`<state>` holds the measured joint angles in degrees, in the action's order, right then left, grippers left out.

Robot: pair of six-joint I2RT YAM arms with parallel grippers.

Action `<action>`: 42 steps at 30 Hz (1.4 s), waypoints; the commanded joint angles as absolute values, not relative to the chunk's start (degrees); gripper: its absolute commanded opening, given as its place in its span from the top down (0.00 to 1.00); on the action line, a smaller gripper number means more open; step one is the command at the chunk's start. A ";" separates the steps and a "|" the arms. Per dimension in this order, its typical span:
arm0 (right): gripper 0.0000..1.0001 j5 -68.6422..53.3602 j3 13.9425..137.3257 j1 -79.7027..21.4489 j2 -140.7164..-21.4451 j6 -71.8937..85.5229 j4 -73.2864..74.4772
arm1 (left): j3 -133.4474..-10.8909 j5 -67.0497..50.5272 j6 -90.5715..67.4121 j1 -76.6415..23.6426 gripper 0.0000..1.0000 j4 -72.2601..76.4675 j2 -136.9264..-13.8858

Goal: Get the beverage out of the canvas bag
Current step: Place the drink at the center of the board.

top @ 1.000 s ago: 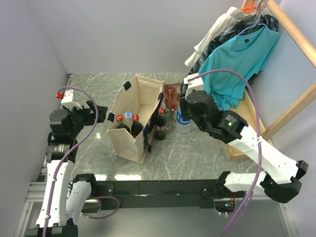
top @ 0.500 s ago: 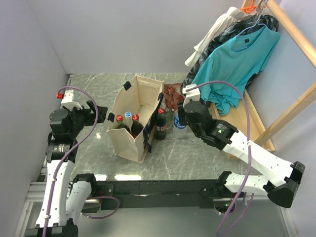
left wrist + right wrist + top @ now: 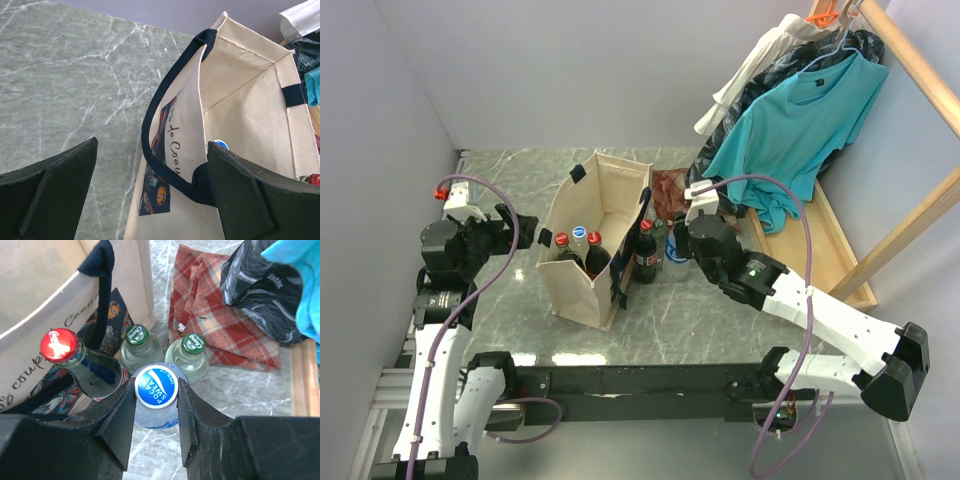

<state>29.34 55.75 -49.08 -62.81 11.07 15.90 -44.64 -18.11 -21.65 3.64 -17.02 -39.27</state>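
Two arms work either side of the canvas bag (image 3: pixel 582 285), which stands upright mid-worktop (image 3: pixel 720 310) with its mouth open to the ceiling and its longer side running from the near edge toward the back wall. From where I stand, the right arm (image 3: pixel 820 315) stretches from its base at the near right corner up and leftward across the marble. Its wrist is bent over so the right claw (image 3: pixel 156 390) points leftward and slightly down, just right of the bag. That claw is pinching the blue-capped bottle (image 3: pixel 155 384) at the neck, one finger on each side under the cap. The bottle is outside the bag, upright, cap up and long axis vertical; whether its base touches the worktop I cannot tell. Close around it stand a red-capped cola bottle (image 3: pixel 62 346) against the bag's printed side and two green-capped bottles (image 3: pixel 193 343) just behind, with a red plaid cloth (image 3: pixel 230 335) lying beyond them. The left arm (image 3: pixel 430 350) rises folded at the left edge, and the left claw (image 3: pixel 518 222) is aimed rightward at the bag's left wall, spread wide and gripping nothing, with the navy handle (image 3: pixel 150 125) seen between its fingers. Three capped bottles (image 3: pixel 578 233) stand upright inside the bag
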 commanded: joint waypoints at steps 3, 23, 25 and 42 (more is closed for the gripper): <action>1.00 31.29 55.11 -48.69 -61.87 11.16 2.55 | -45.00 -18.02 -20.65 3.96 0.04 -15.82 -39.11; 1.00 30.50 50.10 -48.69 -63.80 11.51 -4.75 | -45.00 -18.10 -20.65 3.96 0.04 -15.73 -39.55; 1.00 30.50 50.18 -48.69 -63.98 11.60 -4.92 | -45.09 -18.02 -20.57 3.96 0.04 -15.82 -39.73; 1.00 28.83 51.06 -48.69 -66.79 12.57 -3.61 | -45.00 -18.37 -20.57 3.87 0.04 -15.82 -39.90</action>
